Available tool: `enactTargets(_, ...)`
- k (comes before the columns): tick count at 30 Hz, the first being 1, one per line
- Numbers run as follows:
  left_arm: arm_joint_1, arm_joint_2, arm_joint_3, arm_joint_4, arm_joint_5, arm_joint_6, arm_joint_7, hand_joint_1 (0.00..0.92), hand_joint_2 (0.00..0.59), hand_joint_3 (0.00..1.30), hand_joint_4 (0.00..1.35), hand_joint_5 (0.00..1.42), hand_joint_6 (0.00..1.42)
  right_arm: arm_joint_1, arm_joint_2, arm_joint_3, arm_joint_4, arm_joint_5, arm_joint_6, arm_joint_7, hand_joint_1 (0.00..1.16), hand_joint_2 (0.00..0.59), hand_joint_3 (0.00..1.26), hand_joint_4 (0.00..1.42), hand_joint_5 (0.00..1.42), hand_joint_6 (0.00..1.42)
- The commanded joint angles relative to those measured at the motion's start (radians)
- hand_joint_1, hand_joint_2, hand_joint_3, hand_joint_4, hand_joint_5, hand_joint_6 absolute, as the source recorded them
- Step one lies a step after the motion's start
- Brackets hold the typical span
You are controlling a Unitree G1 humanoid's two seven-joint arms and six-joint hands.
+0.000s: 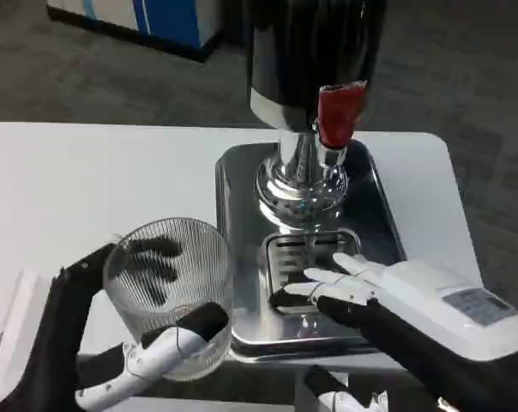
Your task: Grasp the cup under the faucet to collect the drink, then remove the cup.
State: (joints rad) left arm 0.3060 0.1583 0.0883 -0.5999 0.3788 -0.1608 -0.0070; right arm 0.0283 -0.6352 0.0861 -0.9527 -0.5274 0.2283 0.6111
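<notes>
My left hand (126,343) grips a clear ribbed glass cup (171,287), thumb across its near side and dark fingers showing through the glass behind it. The cup is upright at the lower left, just left of the steel tray (233,184). The dispenser (306,60) stands at the tray's back, its red faucet handle (337,112) pointing toward me above the slotted drip grate (306,249). My right hand (362,287) lies over the grate's near right part, fingers stretched out leftward, holding nothing. Whether the cup has liquid in it I cannot tell.
The white table (96,180) spreads left of the tray. Its right edge runs close beside the tray, with dark carpet (490,103) beyond. A blue and white cabinet (147,17) stands on the floor at the far left.
</notes>
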Motion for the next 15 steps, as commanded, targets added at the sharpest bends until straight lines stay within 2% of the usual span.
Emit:
enactTargets(1,-0.005,-0.002,-0.010,-0.019,-0.006,-0.005,-0.001,0.451,0.175,0.62,0.60,0.69,0.49,-0.015,-0.018,-0.033,0.009,0.014,-0.037,0.014,0.55,0.481,0.17,0.06,0.00,0.00)
enactTargets(15,-0.006,0.003,-0.021,0.000,-0.005,-0.014,0.004,0.451,0.175,0.62,0.60,0.69,0.49,0.012,0.015,-0.055,0.013,0.031,-0.019,0.011,0.54,0.480,0.16,0.06,0.00,0.00)
